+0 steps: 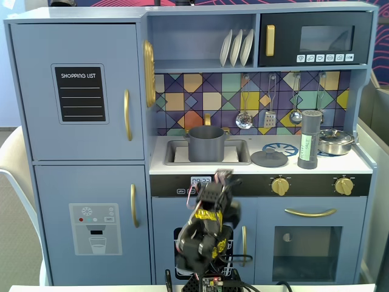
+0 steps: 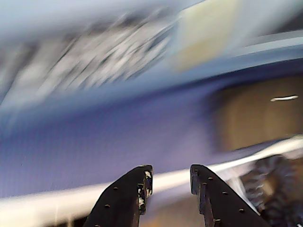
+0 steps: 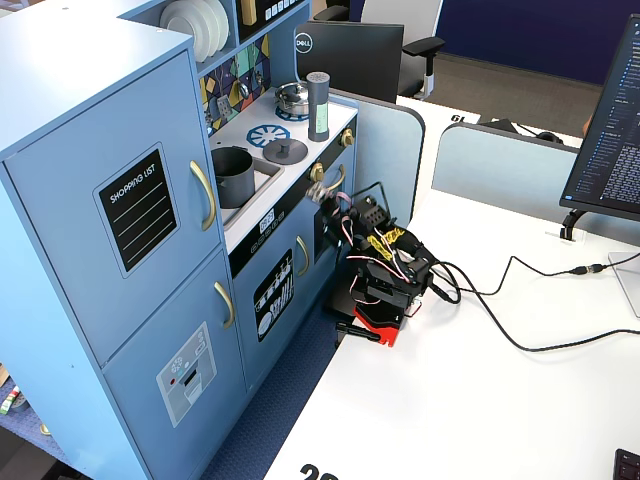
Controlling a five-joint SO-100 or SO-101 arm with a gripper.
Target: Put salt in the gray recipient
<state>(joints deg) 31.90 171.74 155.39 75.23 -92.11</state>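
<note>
The salt [image 1: 309,140] is a tall dark-gray shaker with a pale green label. It stands upright on the toy kitchen's stovetop at the right, and it also shows in the other fixed view [image 3: 318,106]. The gray recipient [image 1: 205,143], a matte dark-gray pot, sits in the sink to the left of the salt, and it shows from the side too [image 3: 232,176]. My gripper [image 1: 223,176] is low in front of the counter edge, below both things, on a folded arm [image 3: 335,205]. In the blurred wrist view the gripper [image 2: 170,172] is open and empty.
A flat gray lid with a knob [image 1: 269,158] lies between the pot and the salt. A shiny silver pan [image 1: 335,141] sits right of the salt. Utensils [image 1: 270,115] hang on the back wall. Cables [image 3: 500,320] run across the white table.
</note>
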